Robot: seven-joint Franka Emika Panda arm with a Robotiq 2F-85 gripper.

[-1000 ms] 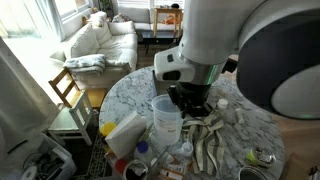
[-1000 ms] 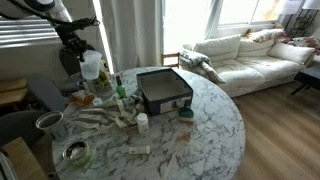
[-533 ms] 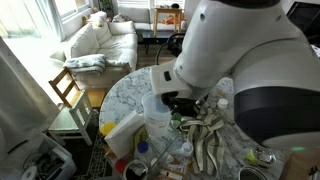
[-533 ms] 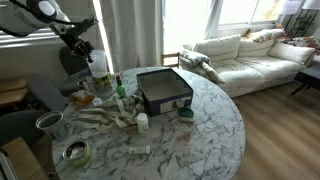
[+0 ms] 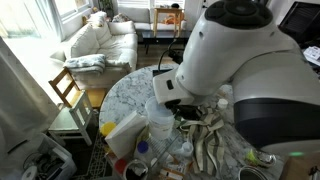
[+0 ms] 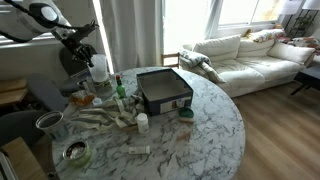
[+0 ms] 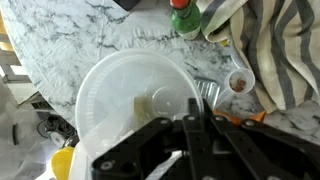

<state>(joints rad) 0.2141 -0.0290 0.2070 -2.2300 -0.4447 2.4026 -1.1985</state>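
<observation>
Cup (image 6: 98, 68) in my jaws has shifted sideways toward the green bottle (image 6: 119, 88) vs a second ago. In the last half second it also dropped a touch. My arm (image 5: 240, 60) has swung across in an exterior view: the big white link now fills most of the right side. It covers part of the worktop (image 5: 125, 90). In that same view the cup sits slightly further left than it did.
</observation>
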